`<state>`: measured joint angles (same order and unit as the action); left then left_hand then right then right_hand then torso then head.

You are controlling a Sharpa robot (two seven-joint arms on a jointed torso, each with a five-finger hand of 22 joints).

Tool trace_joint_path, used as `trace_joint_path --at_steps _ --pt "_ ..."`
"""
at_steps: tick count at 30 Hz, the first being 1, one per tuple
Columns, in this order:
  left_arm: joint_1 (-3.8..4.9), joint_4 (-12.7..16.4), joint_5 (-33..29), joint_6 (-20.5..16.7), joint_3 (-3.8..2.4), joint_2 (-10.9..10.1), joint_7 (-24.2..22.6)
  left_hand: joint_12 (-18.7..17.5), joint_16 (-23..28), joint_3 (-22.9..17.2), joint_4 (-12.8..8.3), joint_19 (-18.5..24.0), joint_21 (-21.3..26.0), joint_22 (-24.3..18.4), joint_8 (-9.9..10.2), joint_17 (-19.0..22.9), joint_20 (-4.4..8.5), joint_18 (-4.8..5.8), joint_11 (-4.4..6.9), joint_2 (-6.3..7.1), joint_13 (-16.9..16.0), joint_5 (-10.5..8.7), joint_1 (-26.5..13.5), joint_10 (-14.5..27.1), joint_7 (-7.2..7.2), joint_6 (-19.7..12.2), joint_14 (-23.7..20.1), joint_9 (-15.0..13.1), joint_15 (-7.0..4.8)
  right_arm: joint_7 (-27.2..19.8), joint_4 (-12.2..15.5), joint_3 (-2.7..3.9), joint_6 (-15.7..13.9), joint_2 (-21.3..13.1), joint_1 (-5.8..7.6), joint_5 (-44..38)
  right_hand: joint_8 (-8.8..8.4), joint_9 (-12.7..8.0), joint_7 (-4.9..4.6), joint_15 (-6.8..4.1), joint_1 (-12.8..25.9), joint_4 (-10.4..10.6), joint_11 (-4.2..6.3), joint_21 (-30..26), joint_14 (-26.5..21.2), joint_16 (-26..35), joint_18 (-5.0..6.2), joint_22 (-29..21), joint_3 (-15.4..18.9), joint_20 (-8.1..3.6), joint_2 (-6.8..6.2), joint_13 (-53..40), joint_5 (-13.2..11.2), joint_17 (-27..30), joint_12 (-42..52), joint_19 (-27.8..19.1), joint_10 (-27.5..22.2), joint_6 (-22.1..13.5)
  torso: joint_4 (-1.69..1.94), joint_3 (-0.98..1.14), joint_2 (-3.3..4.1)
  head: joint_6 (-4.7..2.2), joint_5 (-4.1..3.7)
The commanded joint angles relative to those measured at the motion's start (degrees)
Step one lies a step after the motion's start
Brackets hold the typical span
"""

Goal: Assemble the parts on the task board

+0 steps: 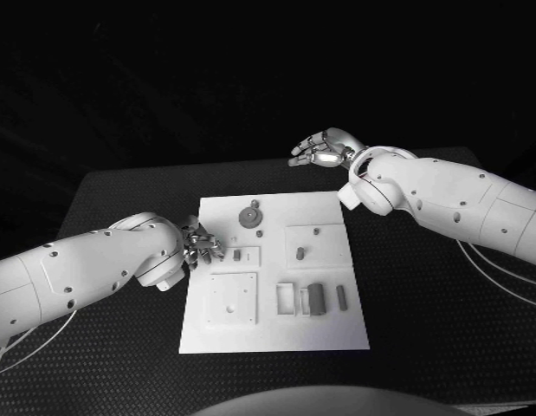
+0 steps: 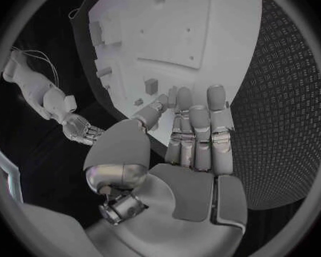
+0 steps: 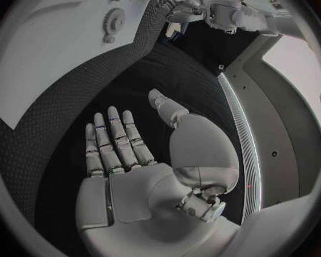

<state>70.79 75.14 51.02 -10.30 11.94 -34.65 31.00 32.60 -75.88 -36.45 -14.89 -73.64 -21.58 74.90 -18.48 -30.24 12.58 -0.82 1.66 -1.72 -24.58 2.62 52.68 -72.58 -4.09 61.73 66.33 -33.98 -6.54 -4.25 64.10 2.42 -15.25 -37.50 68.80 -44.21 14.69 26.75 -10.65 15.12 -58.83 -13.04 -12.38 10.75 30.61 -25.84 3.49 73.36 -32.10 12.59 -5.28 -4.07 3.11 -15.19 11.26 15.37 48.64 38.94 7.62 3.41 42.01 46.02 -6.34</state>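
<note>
On the black table (image 1: pixel 118 195) lies the white task board (image 1: pixel 280 338), carrying a gear-shaped part (image 1: pixel 251 215), a small peg (image 1: pixel 300 253) and several grey blocks (image 1: pixel 315 298) near its middle; no legible writing shows. At the board's left edge, the left hand (image 1: pixel 202 245) rests with fingers curled down, most likely holding a small part. Beyond the board's far right corner, the right hand (image 1: pixel 324 149) hovers with fingers extended, empty.
</note>
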Motion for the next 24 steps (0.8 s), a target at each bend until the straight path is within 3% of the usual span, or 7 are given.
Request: trace_joint_path --at_steps 1,24 --pt "-0.17 0.1 0.8 1.9 0.16 0.0 1.0 0.2 -0.3 -0.3 -0.1 -0.8 -0.3 1.4 -2.5 -0.1 0.74 -0.42 0.20 -0.16 0.1 0.18 0.0 -0.6 0.01 0.4 1.3 -0.1 -1.51 -0.5 0.0 0.02 0.4 0.0 0.00 0.0 0.26 -0.1 -2.87 0.47 0.4 0.3 -0.13 -0.3 -0.1 0.3 -1.02 -0.1 0.0 0.12 -0.07 0.1 -0.3 0.0 -0.2 0.0 0.3 -0.3 0.03 -0.02 0.00 0.04 -0.03" --pt "-0.35 -0.4 1.8 2.0 0.42 0.8 1.6 0.1 -0.4 -0.3 0.0 -0.4 -0.4 1.3 -2.3 0.0 0.73 -0.33 0.06 0.23 0.1 0.16 -0.3 -0.2 -0.14 0.0 0.9 0.1 -1.38 -0.5 0.0 0.02 0.4 0.0 0.00 0.0 0.29 -0.1 -2.88 0.48 0.4 0.4 -0.14 -0.3 -0.1 0.3 -1.01 0.1 0.0 0.13 -0.07 0.1 -0.3 0.0 -0.2 0.0 0.3 -0.4 0.02 -0.03 0.03 0.20 -0.17"
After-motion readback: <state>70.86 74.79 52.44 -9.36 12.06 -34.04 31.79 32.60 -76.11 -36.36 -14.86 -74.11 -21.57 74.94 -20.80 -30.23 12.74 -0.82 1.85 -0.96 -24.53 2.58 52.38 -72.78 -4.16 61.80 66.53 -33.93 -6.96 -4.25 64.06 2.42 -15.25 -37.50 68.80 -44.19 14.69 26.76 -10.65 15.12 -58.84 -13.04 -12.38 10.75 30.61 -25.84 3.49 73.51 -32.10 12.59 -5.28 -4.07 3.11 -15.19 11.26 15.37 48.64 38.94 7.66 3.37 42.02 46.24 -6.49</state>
